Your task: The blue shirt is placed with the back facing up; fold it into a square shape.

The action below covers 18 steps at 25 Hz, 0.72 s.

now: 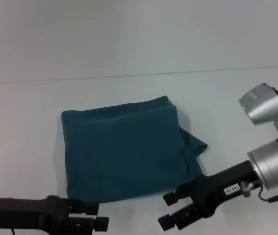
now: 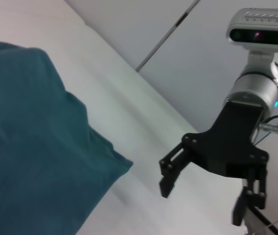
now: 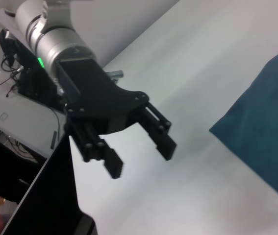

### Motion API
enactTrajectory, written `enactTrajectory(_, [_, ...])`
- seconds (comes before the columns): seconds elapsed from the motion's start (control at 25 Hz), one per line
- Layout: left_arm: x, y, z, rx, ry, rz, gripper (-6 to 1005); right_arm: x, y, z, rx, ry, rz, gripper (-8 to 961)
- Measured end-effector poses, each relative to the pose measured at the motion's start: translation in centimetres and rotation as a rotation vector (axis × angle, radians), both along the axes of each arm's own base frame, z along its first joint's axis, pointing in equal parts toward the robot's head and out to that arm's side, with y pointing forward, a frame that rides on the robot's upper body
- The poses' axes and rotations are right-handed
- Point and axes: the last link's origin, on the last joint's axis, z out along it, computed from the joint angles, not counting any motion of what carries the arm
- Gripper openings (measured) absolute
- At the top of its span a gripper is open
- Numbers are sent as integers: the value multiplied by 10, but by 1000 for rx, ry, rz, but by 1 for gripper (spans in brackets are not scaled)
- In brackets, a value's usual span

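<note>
The blue shirt (image 1: 124, 149) lies folded into a rough square at the middle of the white table (image 1: 26, 112), with a small flap sticking out at its right side. My left gripper (image 1: 98, 215) hovers open just off the shirt's near left corner, holding nothing. My right gripper (image 1: 166, 210) is open and empty beside the near right corner. The left wrist view shows the shirt (image 2: 31, 147) and, farther off, the right gripper (image 2: 205, 196) with its jaws apart. In the right wrist view the left gripper (image 3: 139, 157) is open beside a corner of the shirt (image 3: 271, 137).
The table's far edge (image 1: 129, 76) meets a pale wall behind the shirt. Bare tabletop surrounds the shirt on all sides. Dark equipment and cables (image 3: 11, 63) sit beyond the table edge in the right wrist view.
</note>
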Motion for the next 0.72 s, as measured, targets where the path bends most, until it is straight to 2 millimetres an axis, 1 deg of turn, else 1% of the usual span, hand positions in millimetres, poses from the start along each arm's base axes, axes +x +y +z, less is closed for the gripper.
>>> enactTrajectory(0.2, [-4,5,-7,15,37,18,690,5,-5,-2,-10,2,-7,927])
enactTrajectory(0.32, [-2,8,-11,23,42,26,690,7,-7,-1,-14,6,-11,927])
enactTrajectory(0.6, [6,11,-25,14,84,-35,694,9,-13,9,-48,19,9,927])
enactTrajectory(0.72, [9,12,-28,18,96,-58,700,13,-15,13,-50,15,5,927])
